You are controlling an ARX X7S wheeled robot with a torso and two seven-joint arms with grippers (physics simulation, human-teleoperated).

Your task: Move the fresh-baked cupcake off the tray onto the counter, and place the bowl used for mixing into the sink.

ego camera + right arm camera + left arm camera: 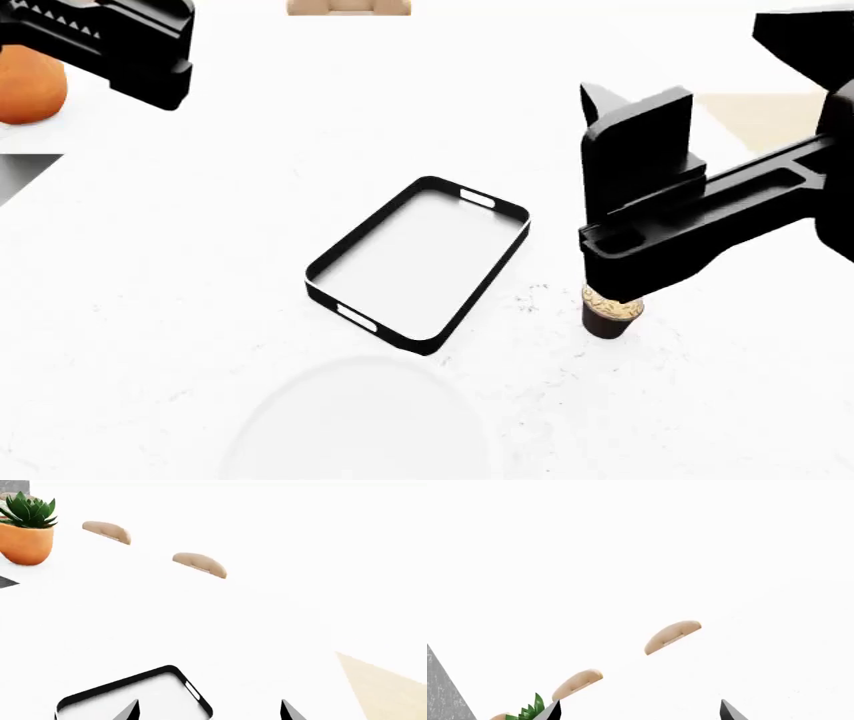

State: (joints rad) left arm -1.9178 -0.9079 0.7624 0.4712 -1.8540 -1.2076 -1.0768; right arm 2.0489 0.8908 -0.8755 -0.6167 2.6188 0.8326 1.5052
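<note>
Directly beneath the right tool [638, 190] stands the cupcake [611, 314].

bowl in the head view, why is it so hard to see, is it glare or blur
Head view: overexposure, not blur; the white bowl melts into the equally white counter, only a faint grey rim showing, while the black-rimmed tray stays crisp. Left wrist view: almost wholly blown out white. Right wrist view: the same washout, though the plant pot reads sharply.
</note>
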